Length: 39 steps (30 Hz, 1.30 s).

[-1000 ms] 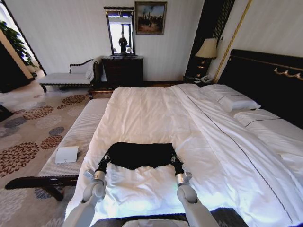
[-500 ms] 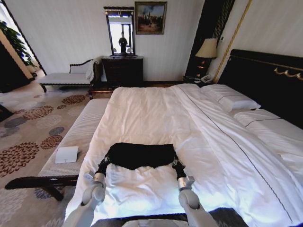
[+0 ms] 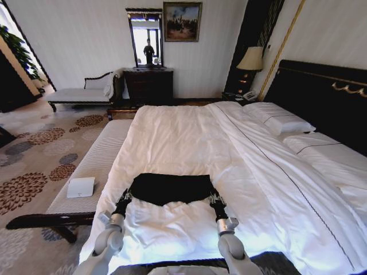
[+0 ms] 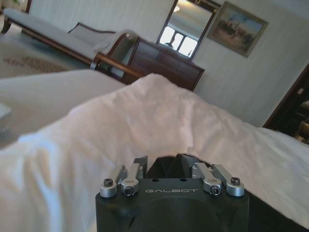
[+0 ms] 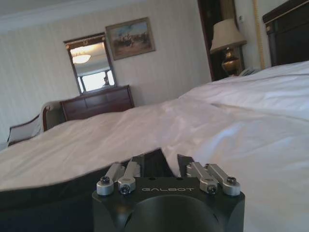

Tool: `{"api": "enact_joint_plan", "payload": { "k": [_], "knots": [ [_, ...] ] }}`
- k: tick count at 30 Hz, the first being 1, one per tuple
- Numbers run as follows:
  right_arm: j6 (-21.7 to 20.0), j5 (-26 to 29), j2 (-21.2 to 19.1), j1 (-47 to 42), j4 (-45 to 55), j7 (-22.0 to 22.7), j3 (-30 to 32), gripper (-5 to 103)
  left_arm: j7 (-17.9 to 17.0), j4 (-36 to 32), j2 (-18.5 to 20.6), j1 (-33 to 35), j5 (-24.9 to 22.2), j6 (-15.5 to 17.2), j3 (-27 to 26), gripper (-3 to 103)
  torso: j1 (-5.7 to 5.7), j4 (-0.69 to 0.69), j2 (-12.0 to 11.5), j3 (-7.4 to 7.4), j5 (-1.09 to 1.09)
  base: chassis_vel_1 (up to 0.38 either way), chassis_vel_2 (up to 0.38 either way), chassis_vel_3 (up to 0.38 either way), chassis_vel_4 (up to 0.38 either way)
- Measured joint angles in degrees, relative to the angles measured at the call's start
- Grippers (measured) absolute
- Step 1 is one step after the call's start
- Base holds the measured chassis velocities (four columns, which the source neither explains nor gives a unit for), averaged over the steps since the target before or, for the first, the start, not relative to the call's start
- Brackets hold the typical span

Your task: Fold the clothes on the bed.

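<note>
The clothes are a black T-shirt (image 3: 169,188) lying as a wide flat band on the white duvet of the bed (image 3: 183,137), near its foot. My left gripper (image 3: 124,199) is opening at the shirt's near left corner, and my right gripper (image 3: 215,199) is opening at its near right corner. The near hem sags between them. In the left wrist view black cloth (image 4: 166,163) sits between the fingers of the left gripper (image 4: 164,162). In the right wrist view the black shirt (image 5: 72,186) rises to a peak at the right gripper (image 5: 164,162).
A white striped bench (image 3: 94,166) runs along the bed's left side with a white flat object (image 3: 80,187) on it. Pillows (image 3: 278,120) and a dark headboard (image 3: 321,97) stand at the right. A chaise (image 3: 80,91), a dresser (image 3: 149,85) and a lamp (image 3: 251,59) line the far wall.
Both arms have drawn back a little and their grippers are opening, and the shirt lies about where it was.
</note>
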Motion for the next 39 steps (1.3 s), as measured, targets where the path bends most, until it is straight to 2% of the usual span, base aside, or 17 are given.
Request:
{"api": "enact_joint_plan", "payload": {
  "k": [2,3,5,7,8,9,10,12,13,14,16,18,21,26,27,30,39],
  "knots": [
    [-0.6,0.5,-0.4,-1.6,3.2,0.7,0.7,50,0.2,-2.8,0.7,1.7,0.7,0.0,-1.5,55,-0.01,0.00,0.0,0.00,0.00,0.000,0.000,0.000,0.000],
    [-0.6,0.5,-0.4,-1.6,3.2,0.7,0.7,50,0.2,-2.8,0.7,1.7,0.7,0.0,-1.5,55,-0.01,0.00,0.0,0.00,0.00,0.000,0.000,0.000,0.000],
    [-1.9,1.2,-1.6,-2.0,6.2,1.4,0.7,61,-0.5,-5.3,1.2,1.8,2.0,0.8,-2.0,66,-0.01,0.00,0.0,-0.01,0.01,0.000,0.000,0.000,0.000],
    [-2.6,1.7,-2.2,-1.9,7.2,1.7,0.6,61,-1.0,-6.1,1.5,1.5,2.7,1.3,-1.8,66,-0.01,0.00,0.0,0.00,0.00,0.000,0.000,0.000,0.000],
    [-3.6,2.7,-3.1,-1.4,8.4,2.1,0.4,66,-1.6,-7.2,1.8,0.6,3.5,2.0,-1.3,72,-0.01,0.01,0.0,0.00,0.00,0.000,0.000,0.000,0.000],
    [-5.5,4.9,-4.9,0.0,10.2,2.7,-0.4,78,-2.9,-8.8,2.5,-1.4,3.9,3.8,0.3,76,-0.01,0.00,0.0,0.00,0.01,0.000,0.000,0.000,0.000],
    [-6.6,5.9,-5.8,0.8,10.6,3.0,-0.9,78,-3.7,-9.2,2.8,-2.6,3.7,4.8,1.3,82,0.00,0.00,0.0,0.00,0.00,0.000,0.000,0.000,0.000],
    [-8.1,7.2,-7.6,2.9,10.7,3.2,-2.0,89,-4.6,-9.3,3.5,-5.4,3.3,6.9,3.2,92,0.00,-0.01,0.0,0.01,0.00,0.000,0.000,0.000,0.000],
    [-8.1,7.2,-7.6,2.9,10.7,3.2,-2.0,89,-4.6,-9.3,3.5,-5.4,3.3,6.9,3.2,92,0.00,-0.01,0.0,0.01,0.00,0.000,0.000,0.000,0.000],
    [-8.8,7.4,-8.5,4.5,9.9,3.2,-2.9,94,-4.6,-8.5,4.1,-7.6,3.4,7.8,4.6,92,0.00,-0.01,0.0,0.01,0.00,0.000,0.000,0.000,0.000],
    [-9.8,7.4,-9.3,7.1,7.7,2.9,-4.9,97,-4.5,-5.2,4.9,-12.0,3.7,8.8,7.5,99,0.00,0.00,0.0,0.01,0.01,0.000,0.000,0.000,0.000],
    [-9.9,7.2,-9.4,8.0,7.0,2.7,-5.6,99,-4.5,-4.1,5.1,-13.3,3.8,8.9,8.6,99,0.00,0.00,0.0,0.01,0.01,0.000,0.000,0.000,0.000],
    [-10.9,6.2,-10.3,14.7,1.7,2.2,-11.3,100,-5.0,2.0,5.1,-21.1,4.1,9.6,15.5,100,0.00,-0.01,0.0,0.02,0.00,0.000,0.000,0.000,0.000],
    [-11.1,5.7,-9.4,22.6,-5.4,2.2,-18.2,100,-5.9,9.6,2.4,-27.8,4.1,9.9,21.4,100,0.01,-0.02,0.0,0.02,0.00,0.000,0.000,0.000,0.000],
    [-11.1,5.7,-9.4,22.6,-5.4,2.2,-18.2,100,-5.9,9.6,2.4,-27.8,4.1,9.9,21.4,100,0.01,-0.02,0.0,0.02,0.00,0.000,0.000,0.000,0.000],
    [-10.7,4.6,-6.7,27.9,-12.8,2.1,-23.2,100,-4.7,14.4,0.7,-29.5,6.6,8.3,24.0,100,0.02,0.00,0.0,0.02,0.00,0.000,0.000,0.000,0.000],
    [-7.9,-1.1,-3.4,30.5,-22.1,0.3,-24.7,100,-2.5,18.0,-1.8,-27.7,9.5,6.1,23.3,100,0.01,-0.01,0.0,0.01,0.00,0.000,0.000,0.000,0.000]
  ]
}}
